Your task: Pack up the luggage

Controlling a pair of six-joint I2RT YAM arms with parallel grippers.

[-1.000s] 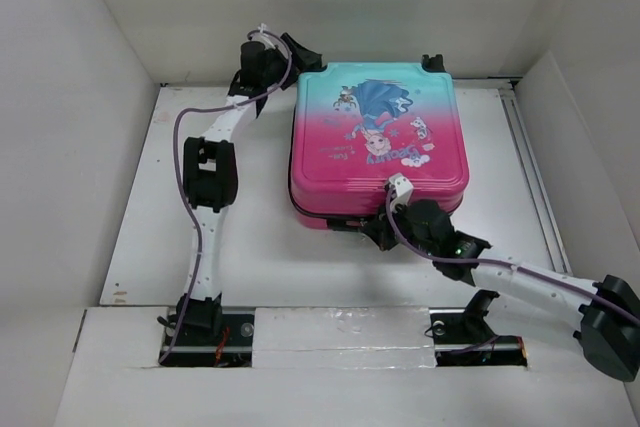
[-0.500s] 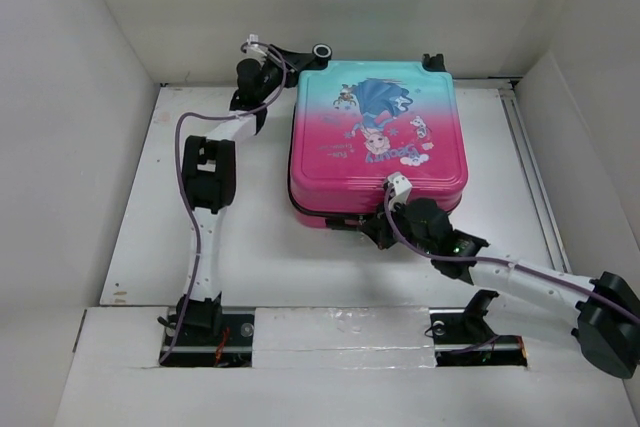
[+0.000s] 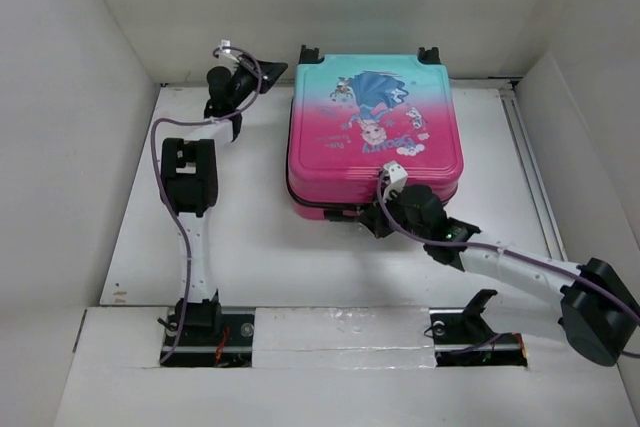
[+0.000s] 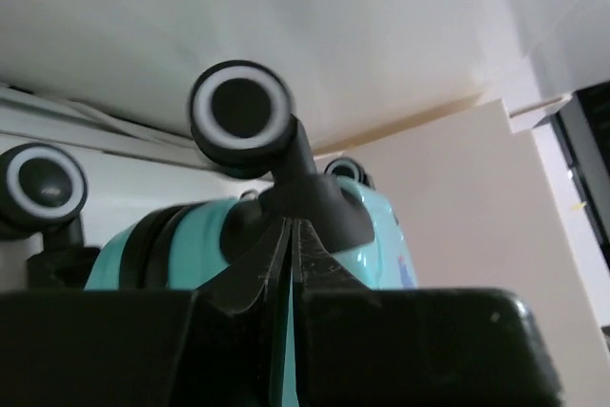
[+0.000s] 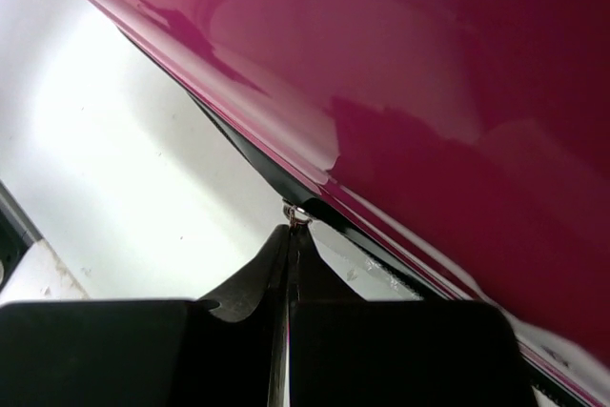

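Observation:
The luggage (image 3: 375, 127) lies flat and closed in the middle of the table, pink at the near end and teal at the far end. My left gripper (image 3: 272, 70) is shut and holds nothing, just left of the far-left corner wheel (image 3: 309, 51). In the left wrist view its tips (image 4: 291, 226) point at that wheel's (image 4: 240, 113) black bracket and the teal shell (image 4: 143, 245). My right gripper (image 3: 372, 217) is at the near edge, shut on the metal zipper pull (image 5: 297, 215) under the pink shell (image 5: 429, 92).
White walls box the table in on the left, back and right. A rail (image 3: 525, 167) runs along the table's right side. A second wheel (image 3: 430, 55) sticks up at the far right corner, and another wheel (image 4: 40, 188) shows low in the left wrist view.
My left gripper has shut and drawn back to the left, away from the suitcase's far-left corner. The suitcase has shifted and turned slightly. My right gripper moved a little toward the far side.

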